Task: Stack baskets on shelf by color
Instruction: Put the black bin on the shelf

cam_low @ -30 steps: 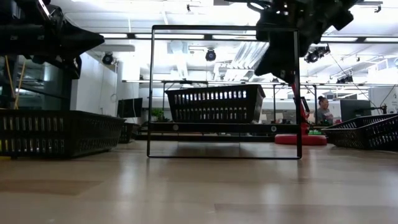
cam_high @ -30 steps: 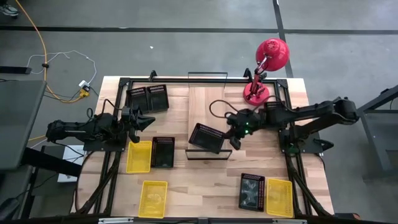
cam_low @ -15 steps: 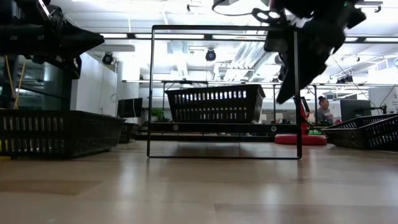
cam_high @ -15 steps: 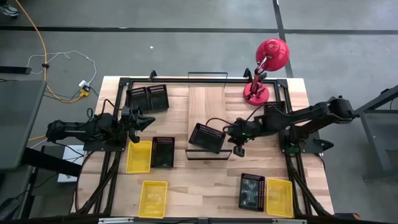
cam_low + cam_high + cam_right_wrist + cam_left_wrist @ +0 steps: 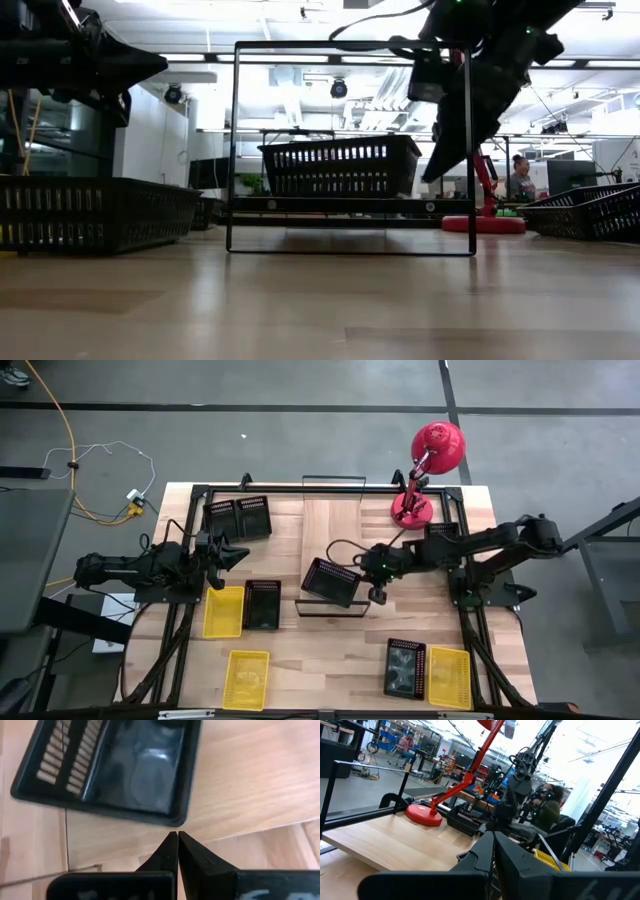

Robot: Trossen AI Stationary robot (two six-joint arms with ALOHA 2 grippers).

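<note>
Right tool (image 5: 378, 596) hangs just beside the black basket (image 5: 333, 581) on the shelf (image 5: 330, 520), fingers pressed together, holding nothing. In the right wrist view the closed fingertips (image 5: 176, 845) sit just off the basket's near rim, apart from it. Left tool (image 5: 238, 551) waits at the counter's left side, also pinched closed and empty.

Risks, as a judgement: the basket on the shelf sits skewed near the board's front end by the wire rail (image 5: 330, 606). A closed tool sweeping past could shove it further askew or off the board. The tool is also close to the wire rail; in the low view it hangs right by the rail's upright, so a snag there could drag the whole shelf. The red lamp (image 5: 425, 470) stands near the right arm's reach and could get bumped.

Baskets: all look empty. The shelf basket shows a bare glossy floor in the wrist view. Others lie loose on the counter (image 5: 300, 650):
- two black at far left (image 5: 238, 517)
- yellow (image 5: 224, 611) touching black (image 5: 262, 605), left of centre
- yellow alone at the front (image 5: 247, 679)
- black (image 5: 406, 666) beside yellow (image 5: 449, 676), front right
- one black partly hidden under the right arm, near the lamp.

Only one basket is on the shelf; no colour stacks yet.
</note>
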